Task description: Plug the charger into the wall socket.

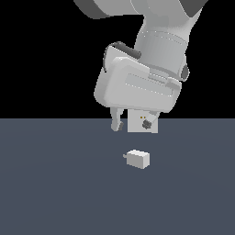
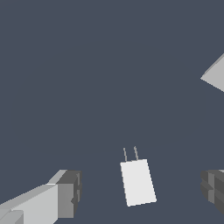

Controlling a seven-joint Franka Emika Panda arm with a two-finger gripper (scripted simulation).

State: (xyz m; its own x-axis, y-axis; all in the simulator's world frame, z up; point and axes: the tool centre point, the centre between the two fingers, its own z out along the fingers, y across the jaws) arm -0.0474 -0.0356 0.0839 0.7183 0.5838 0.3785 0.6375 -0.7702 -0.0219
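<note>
Two things matter on the dark grey-blue floor (image 1: 55,193) in the exterior view: the charger (image 1: 137,159) and the wall socket (image 1: 142,122). With the charger taken as the landmark, it lies flat on the floor as a small white block, with a short stub of prong showing at its end toward the exterior view's left. The wall socket stands upright behind it, farther from the camera and well apart from it, a pale square plate with two tiny yellowish holes near its middle. The gripper (image 1: 133,124) hangs above and behind the charger, in front of the socket plate, so that part of the plate is hidden. One finger (image 1: 116,120) shows clearly toward the exterior view's left of the plate; the other is only a dark tip against the plate. The gripper touches neither the charger nor the floor.

In the wrist view the charger (image 2: 138,182) lies between the two fingertips, nearer the middle than either one, its two thin prongs pointing away from the camera. The jaws stand wide, with clear floor (image 2: 96,78) on both sides of the charger and nothing held. One fingertip (image 2: 70,192) is seen whole; the other is cut by the picture's edge. A pale corner of the wall socket (image 2: 215,76) shows beyond the charger, off to the side its prongs lean away from.
</note>
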